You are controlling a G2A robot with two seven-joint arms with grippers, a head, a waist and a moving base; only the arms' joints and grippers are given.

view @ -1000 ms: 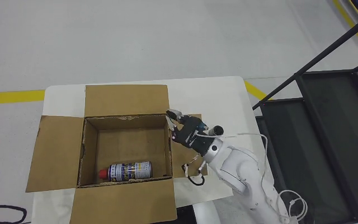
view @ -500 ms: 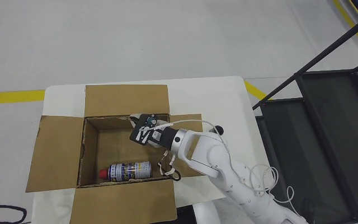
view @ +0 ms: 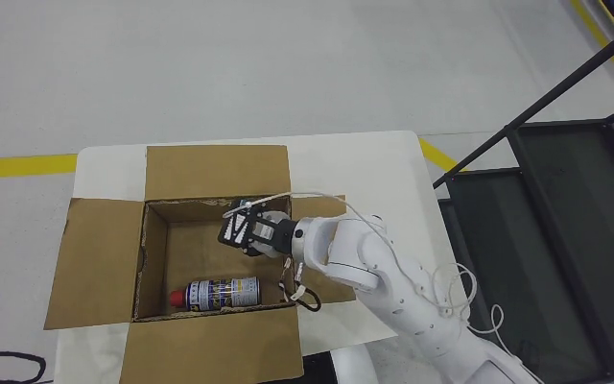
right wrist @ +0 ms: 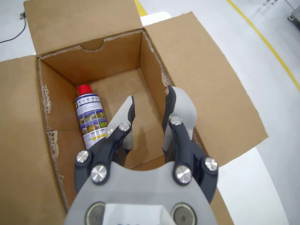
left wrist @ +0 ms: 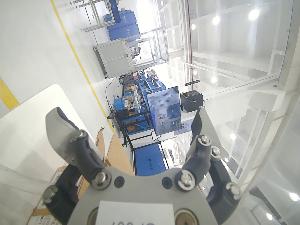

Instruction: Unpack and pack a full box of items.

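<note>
Over the open box (view: 216, 173), the right gripper (view: 247, 230) hangs above the bare middle of the box floor. A second ago it stood outside, above the flap beside the box's wall. It has since swung in across that wall, and in the last half second it has barely shifted. Its fingers (right wrist: 181, 107) stand partly apart with nothing between them.

The can (view: 216, 291) lies on its side close along the wall nearest the robot, its red cap toward the corner, and it has not stirred. It is apart from the gripper, off to one side rather than under it.

The left gripper (left wrist: 128, 115) points up into the room, fingers wide and empty, near a corner of the white surface (view: 384, 163).

An empty gripper coming into a box with a single can left reads to me as the unpacking nearing its end, with this can as the target; the packing half would then be still to do. The next move probably calls for a shift toward the near wall and a turn of the wrist, so the fingers straddle the can across its width. There is little room between can and cardboard for the outer finger, and a round can may roll if nudged.
</note>
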